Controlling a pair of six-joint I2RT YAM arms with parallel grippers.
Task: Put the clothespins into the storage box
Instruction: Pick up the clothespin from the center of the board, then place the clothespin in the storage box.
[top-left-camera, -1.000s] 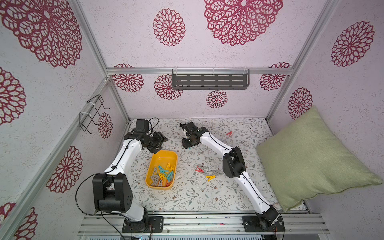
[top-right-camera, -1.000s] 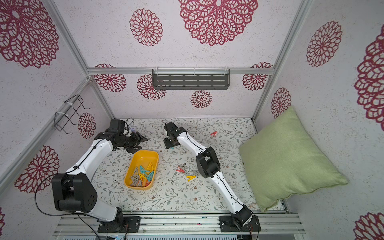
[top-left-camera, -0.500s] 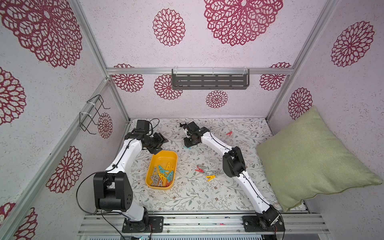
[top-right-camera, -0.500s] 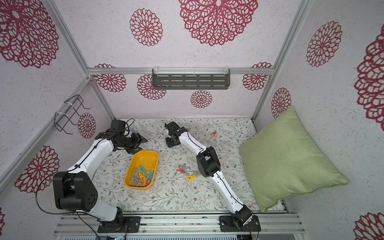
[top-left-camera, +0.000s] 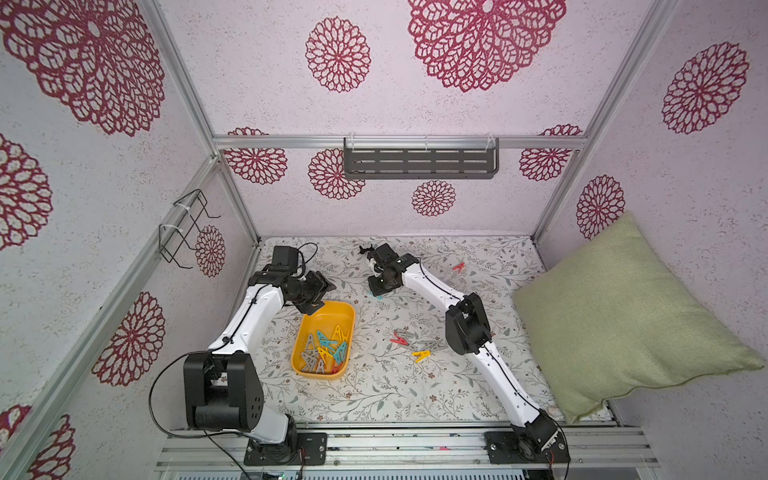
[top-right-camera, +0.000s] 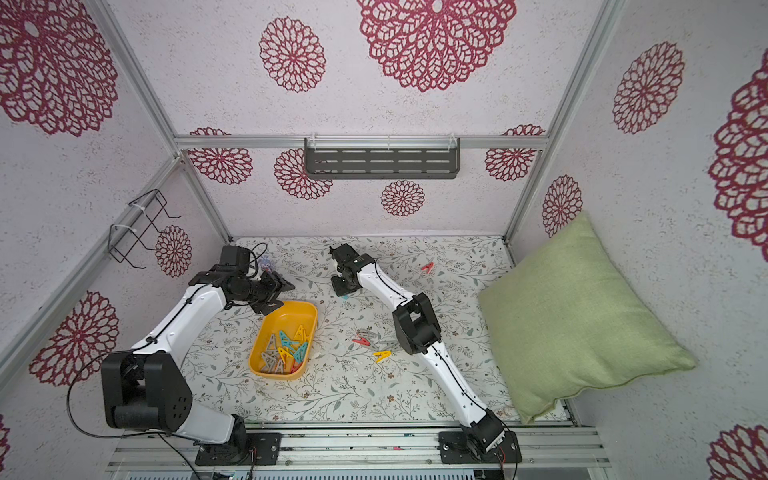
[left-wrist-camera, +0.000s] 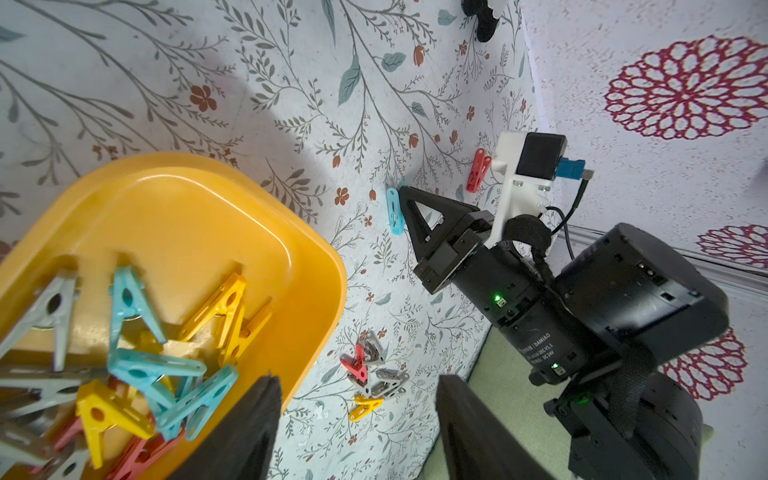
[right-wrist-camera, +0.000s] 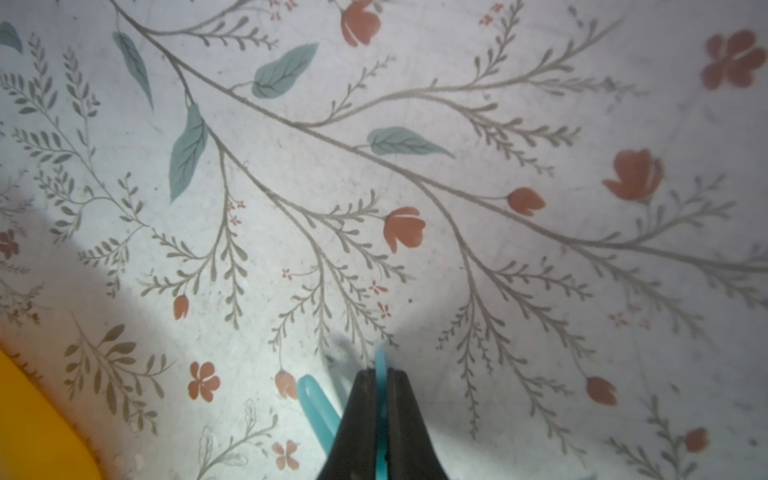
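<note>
Nearest us, the box (top-left-camera: 328, 318) already holds a heap of pegs (top-left-camera: 326, 349), and beside it a small cluster (top-left-camera: 398, 340) waits on the desk (top-left-camera: 374, 395). Over the box's far rim our left hand (top-left-camera: 321, 297) hovers, half spread and empty. Further back, our right hand (right-wrist-camera: 376, 374) is pinching a teal peg (right-wrist-camera: 316, 401) down at the desk, so we judge the grasp made; next it needs a lift and a carry over to the box. One red peg (top-left-camera: 458, 267) lies farthest out

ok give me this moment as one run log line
right gripper: shut on teal clothespin | left gripper: open, empty, near storage box | loose clothespins: several on mat
</note>
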